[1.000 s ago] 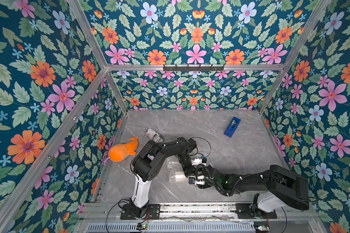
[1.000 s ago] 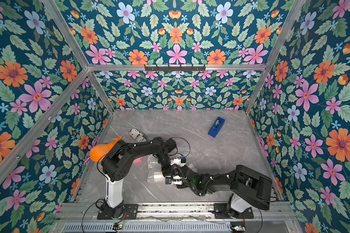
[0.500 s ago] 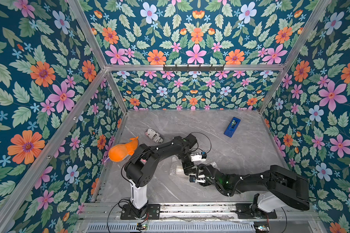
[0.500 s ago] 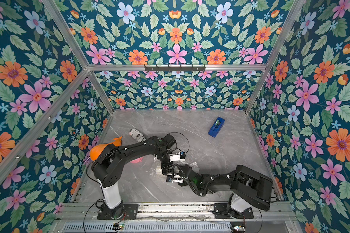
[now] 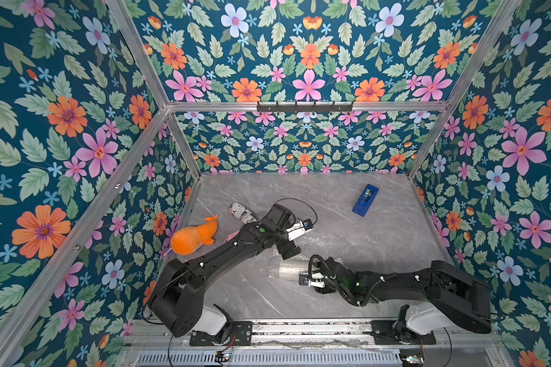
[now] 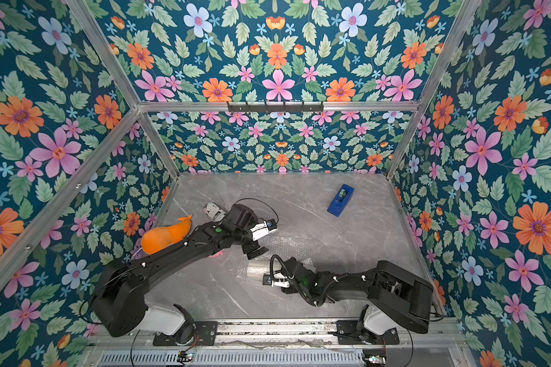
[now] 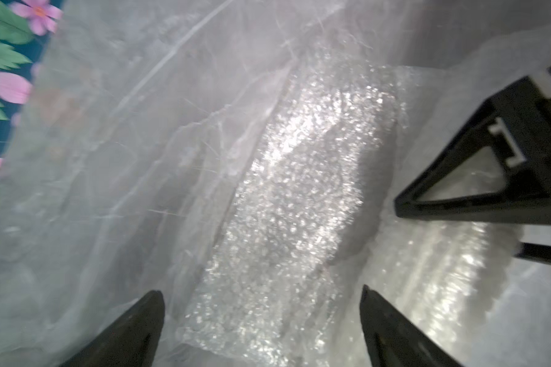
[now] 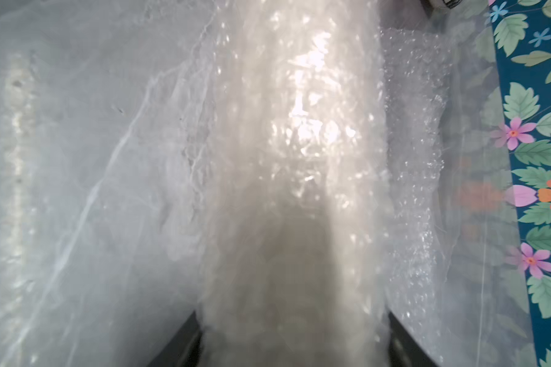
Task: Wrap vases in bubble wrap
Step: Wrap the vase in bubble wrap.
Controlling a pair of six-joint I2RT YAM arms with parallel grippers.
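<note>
Mid-wrap: my right tool (image 8: 292,314) clamps the vase (image 8: 299,165), rolled in bubble wrap (image 5: 314,246), on the near-middle bench (image 5: 379,235). Left tool (image 7: 261,289) released, hovering above. Next, I reckon: regrab the loose sheet and roll on.

Near the middle of the counter (image 5: 379,251) lies bubble wrap (image 5: 288,270) — rolled at its front, flat behind. The left gripper (image 5: 287,252) hangs over it; the right gripper (image 5: 302,275) meets the roll's end. A blue tape dispenser (image 5: 365,200) sits toward the far right corner — an orange plush (image 5: 193,239) and printed cylinder (image 5: 241,213) by the left edge
</note>
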